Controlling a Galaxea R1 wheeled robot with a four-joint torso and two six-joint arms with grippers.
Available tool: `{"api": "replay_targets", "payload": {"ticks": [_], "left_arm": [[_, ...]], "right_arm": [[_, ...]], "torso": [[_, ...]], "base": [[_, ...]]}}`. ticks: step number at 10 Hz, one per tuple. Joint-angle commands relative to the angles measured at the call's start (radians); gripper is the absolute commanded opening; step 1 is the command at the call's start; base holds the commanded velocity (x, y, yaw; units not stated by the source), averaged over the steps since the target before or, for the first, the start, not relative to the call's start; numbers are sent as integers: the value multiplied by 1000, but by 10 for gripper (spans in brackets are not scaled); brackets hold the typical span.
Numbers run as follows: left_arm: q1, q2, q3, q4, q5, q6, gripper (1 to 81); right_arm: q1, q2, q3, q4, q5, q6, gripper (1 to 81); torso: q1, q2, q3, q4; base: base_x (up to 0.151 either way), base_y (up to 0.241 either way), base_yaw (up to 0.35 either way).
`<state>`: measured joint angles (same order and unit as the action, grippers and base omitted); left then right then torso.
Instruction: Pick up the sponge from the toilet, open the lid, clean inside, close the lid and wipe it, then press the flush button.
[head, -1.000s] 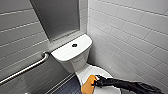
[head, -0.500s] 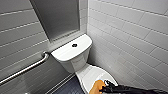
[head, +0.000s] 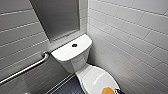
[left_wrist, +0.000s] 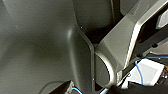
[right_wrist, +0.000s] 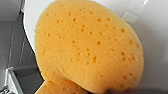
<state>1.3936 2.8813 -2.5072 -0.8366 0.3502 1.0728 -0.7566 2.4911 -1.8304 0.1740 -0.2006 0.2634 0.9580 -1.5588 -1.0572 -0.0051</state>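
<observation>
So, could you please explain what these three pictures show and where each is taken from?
This is a wheeled robot with two arms, in a tiled bathroom. The head view looks down from a camera high on the robot: a white toilet with its lid shut, a dark flush button on the tank cover, and a metal grab bar on the wall. The orange sponge shows over the lid at the lower edge. The right wrist view, from a camera on that arm, sees the same sponge very close, the white lid behind it; it is held in the gripper. The left wrist view shows the robot's own grey panels and blue cables.
</observation>
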Motion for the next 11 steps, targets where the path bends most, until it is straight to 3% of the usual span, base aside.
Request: {"api": "replay_targets", "payload": {"ticks": [1,4,6,8,9,10,11], "left_arm": [[6,-11,7,-7,116,6,811],[5,-19,7,-9,115,6,811],[2,-20,7,-9,116,6,811],[-6,-23,7,-9,115,6,811],[-9,-26,7,-9,116,4,811],[-11,-28,7,-9,116,4,811],[-11,-31,7,-9,116,4,811]], "right_arm": [[-36,-145,90,-4,-43,14,10],[-244,-252,93,-7,99,13,10],[-376,-275,85,-11,147,10,10],[-503,-246,59,-15,217,-1,10],[-555,-231,57,-16,242,-3,10],[-597,-198,42,-39,271,-15,10],[-641,-165,21,-54,302,-15,10]], "torso": [[0,0,0,0],[0,0,0,0],[0,0,0,0],[0,0,0,0],[-64,100,0,0],[-64,100,0,0],[-67,105,48,0]], "base": [[0,0,0],[0,0,0],[0,0,0],[0,0,0],[0,0,0],[0,0,0],[0,0,0]]}}
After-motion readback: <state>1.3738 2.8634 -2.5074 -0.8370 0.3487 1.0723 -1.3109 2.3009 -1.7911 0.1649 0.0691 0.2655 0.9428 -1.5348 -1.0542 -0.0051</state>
